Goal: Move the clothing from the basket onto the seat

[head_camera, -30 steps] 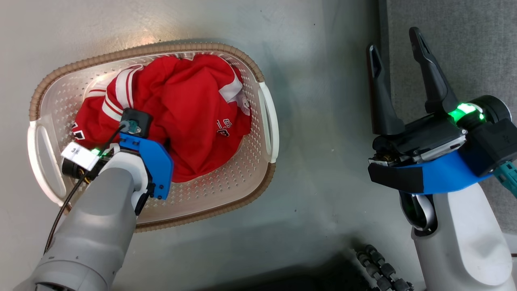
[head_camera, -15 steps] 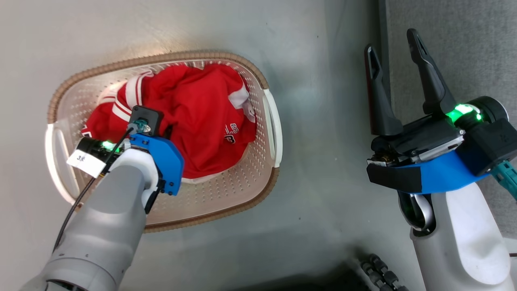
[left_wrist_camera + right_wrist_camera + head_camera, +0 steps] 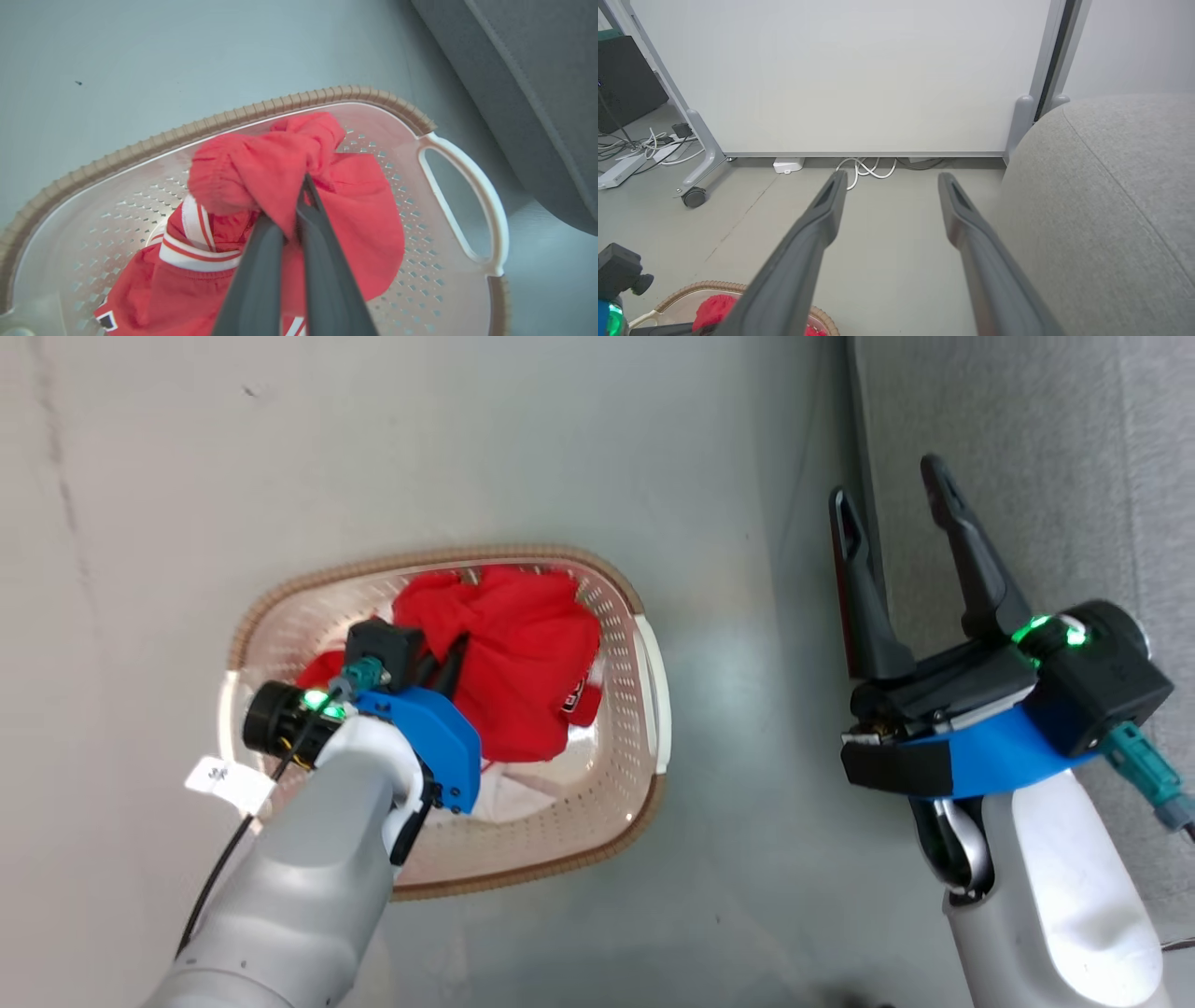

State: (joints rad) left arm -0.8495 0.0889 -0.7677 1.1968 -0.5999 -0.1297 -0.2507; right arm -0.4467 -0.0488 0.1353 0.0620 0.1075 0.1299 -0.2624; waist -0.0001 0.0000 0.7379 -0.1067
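**A:** What is the left gripper (image 3: pixel 302 184) doing?

**B:** Its fingers are pressing together on a fold of the red clothing (image 3: pixel 261 172), pinching it over the inside of the basket (image 3: pixel 187 133).

**A:** Where is the rest of the clothing lying?

**B:** It is bunching inside the basket. In the left wrist view, a white-striped part (image 3: pixel 201 259) is lying at seven o'clock of the pinch.

**A:** And the right gripper (image 3: pixel 887 483)?

**B:** It is hovering with its fingers spread, holding nothing. In the head view it is at three o'clock of the basket, at the edge of the seat (image 3: pixel 1008 476).

**A:** Is the seat touching the basket?

**B:** No, bare floor (image 3: pixel 747 616) is showing between them.
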